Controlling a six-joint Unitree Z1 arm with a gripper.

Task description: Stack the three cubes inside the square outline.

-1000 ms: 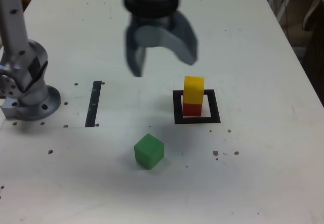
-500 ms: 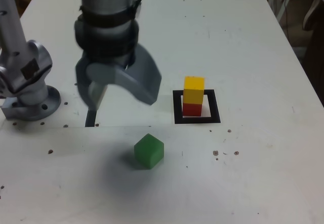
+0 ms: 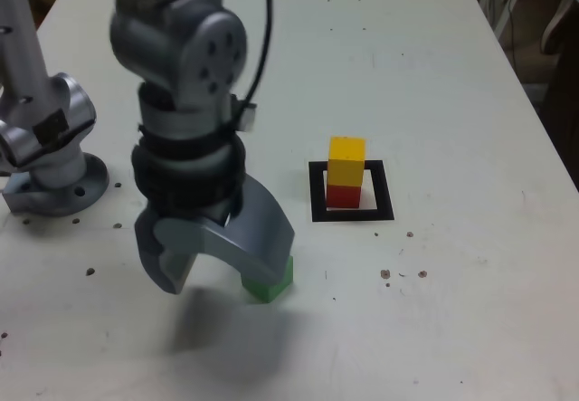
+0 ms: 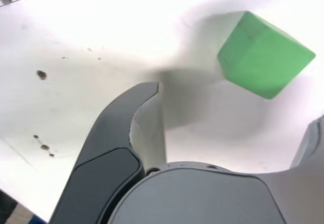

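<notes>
In the exterior view the yellow cube (image 3: 346,158) sits on the red cube (image 3: 342,195) inside the square outline (image 3: 352,214). The green cube (image 3: 272,284) lies on the table nearer the front. The gripper's finger (image 3: 263,238) on that view's right covers most of it. My gripper (image 3: 218,274) is open and low over the table, its jaws spread wide, centred slightly to the exterior view's left of the green cube. The wrist view shows the green cube (image 4: 264,54) whole, between and just beyond the open gripper (image 4: 235,102), with neither finger touching it.
The arm's round metal base (image 3: 50,170) stands at the exterior view's left. Small dark specks (image 3: 403,274) dot the white table (image 3: 434,75). Its edge on that view's right runs well clear of the stack, with furniture beyond.
The open gripper has swung from the back of the table toward the front and the exterior view's left, dropping down at the green cube. No cube has moved.
</notes>
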